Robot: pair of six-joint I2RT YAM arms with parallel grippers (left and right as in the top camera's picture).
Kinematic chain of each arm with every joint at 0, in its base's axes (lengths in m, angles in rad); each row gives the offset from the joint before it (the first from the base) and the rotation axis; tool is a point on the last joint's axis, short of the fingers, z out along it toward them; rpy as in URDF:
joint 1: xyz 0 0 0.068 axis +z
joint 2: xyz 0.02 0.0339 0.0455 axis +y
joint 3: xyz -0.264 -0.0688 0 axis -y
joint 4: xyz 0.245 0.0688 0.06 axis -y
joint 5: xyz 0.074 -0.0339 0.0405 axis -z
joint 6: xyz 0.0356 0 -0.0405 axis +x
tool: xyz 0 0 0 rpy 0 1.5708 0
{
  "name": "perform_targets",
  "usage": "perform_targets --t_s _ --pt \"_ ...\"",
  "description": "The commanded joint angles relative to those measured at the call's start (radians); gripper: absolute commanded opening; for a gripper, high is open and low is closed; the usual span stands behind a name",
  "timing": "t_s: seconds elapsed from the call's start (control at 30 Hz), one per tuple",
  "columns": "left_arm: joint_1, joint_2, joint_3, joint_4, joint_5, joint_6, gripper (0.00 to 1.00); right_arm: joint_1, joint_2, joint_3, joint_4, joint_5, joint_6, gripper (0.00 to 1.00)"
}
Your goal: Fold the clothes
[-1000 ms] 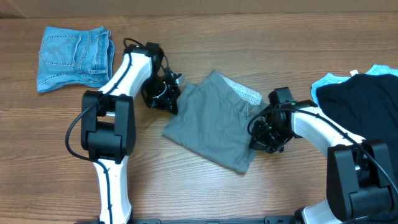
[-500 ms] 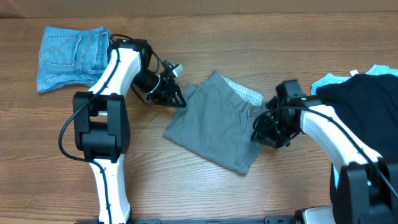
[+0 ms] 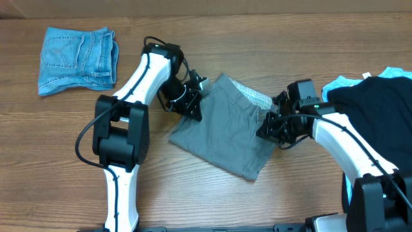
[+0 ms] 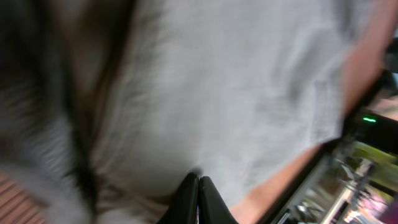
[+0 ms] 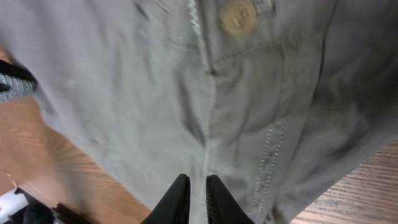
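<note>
grey cotton trousers [image 3: 222, 132] lie mid wooden table [image 3: 193, 200], a claw at each side
left gripper [image 3: 194, 108] fully closed at their left edge; right gripper [image 3: 267, 127] narrow, empty above the cloth near the fly. best to pull both sides evenly.

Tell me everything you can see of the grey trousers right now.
The grey trousers are plain cotton-looking cloth, folded into a rough slanted rectangle on the table, with whitish patterned lining showing at the top edge, a button and stitched seams. The shut left gripper hovers over their left edge; the right gripper hovers empty over the right edge.
</note>
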Motion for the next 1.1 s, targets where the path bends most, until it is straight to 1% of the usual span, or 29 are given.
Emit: perform_targets --t_s 0.0,0.1,0.2,0.27,0.33,0.4,0.47,0.53,0.57,0.63,0.73,0.8,0.83,0.87,0.93,0.97,1.07 --pt "0.002 -0.008 -0.033 0.017 -0.159 -0.098 0.04 -0.001 0.012 -0.074 0.035 -0.013 0.003 0.14" --pt "0.002 -0.008 -0.080 0.060 -0.190 -0.112 0.04 -0.001 0.017 -0.129 0.074 -0.011 0.006 0.22" --pt "0.006 -0.008 -0.142 0.118 -0.307 -0.159 0.06 -0.001 0.023 -0.175 0.094 0.025 0.065 0.22" --pt "0.015 -0.008 -0.165 0.143 -0.370 -0.186 0.06 -0.001 0.029 -0.194 0.093 0.051 0.086 0.16" --pt "0.032 -0.008 -0.167 0.155 -0.396 -0.200 0.06 -0.001 0.029 -0.203 0.087 0.060 0.086 0.09" --pt "0.051 -0.008 -0.153 0.153 -0.404 -0.204 0.05 -0.001 0.028 -0.201 0.078 0.060 0.085 0.07" --pt "0.076 -0.008 -0.111 0.115 -0.401 -0.211 0.06 -0.002 0.028 -0.188 0.059 0.061 0.082 0.04" --pt "0.101 -0.008 -0.045 0.046 -0.401 -0.210 0.06 -0.003 0.023 -0.159 0.024 0.064 0.078 0.04" --pt "0.124 -0.009 0.030 -0.026 -0.394 -0.210 0.04 -0.003 0.011 -0.117 -0.013 0.064 0.069 0.04" --pt "0.146 -0.010 0.126 -0.105 -0.367 -0.204 0.04 -0.003 -0.008 -0.063 -0.053 0.064 0.036 0.04" --pt "0.159 -0.016 0.269 -0.188 -0.226 -0.155 0.04 -0.003 -0.036 0.031 -0.093 0.063 -0.016 0.04" --pt "0.156 -0.024 0.346 -0.214 -0.149 -0.146 0.04 -0.003 -0.040 0.089 -0.087 0.054 -0.046 0.06" --pt "0.151 -0.029 0.380 -0.220 -0.124 -0.146 0.07 -0.003 -0.039 0.109 -0.072 0.047 -0.060 0.07" --pt "0.145 -0.035 0.401 -0.222 -0.120 -0.152 0.11 -0.003 -0.039 0.116 -0.052 0.044 -0.059 0.08" --pt "0.132 -0.052 0.428 -0.232 -0.123 -0.180 0.13 -0.003 -0.039 0.117 0.011 0.015 -0.058 0.08" --pt "0.127 -0.064 0.436 -0.240 -0.127 -0.183 0.13 -0.003 -0.034 0.117 0.031 0.002 -0.058 0.08" --pt "0.123 -0.120 0.451 -0.278 -0.217 -0.211 0.07 -0.003 -0.034 0.117 0.068 -0.016 -0.058 0.08"
